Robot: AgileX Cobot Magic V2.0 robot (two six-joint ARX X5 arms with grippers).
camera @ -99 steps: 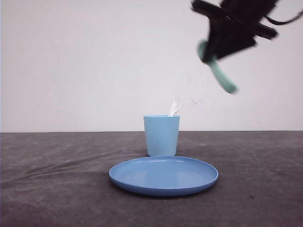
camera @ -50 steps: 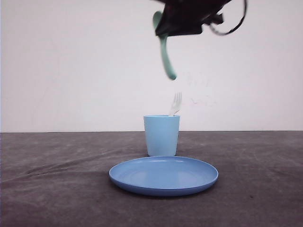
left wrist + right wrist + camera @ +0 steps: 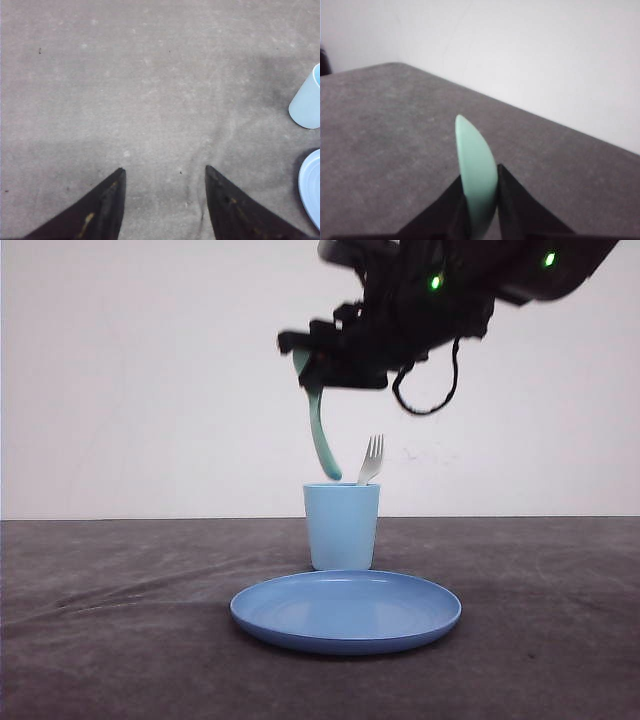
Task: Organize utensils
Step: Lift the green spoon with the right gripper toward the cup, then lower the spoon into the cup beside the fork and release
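My right gripper hangs above the light blue cup, shut on the mint-green spoon. The spoon's handle points down, its tip just above the cup's rim at the left side. In the right wrist view the spoon's bowl sticks out between the closed fingers of the right gripper. A white fork stands in the cup, tines up. My left gripper is open over bare grey cloth, with the cup off to one side.
A round blue plate lies in front of the cup on the dark grey tablecloth. The plate's edge also shows in the left wrist view. A white wall stands behind the table.
My right arm has swung left with the spoon, from the right to just over the cup. The spoon's handle now hangs nearly upright.
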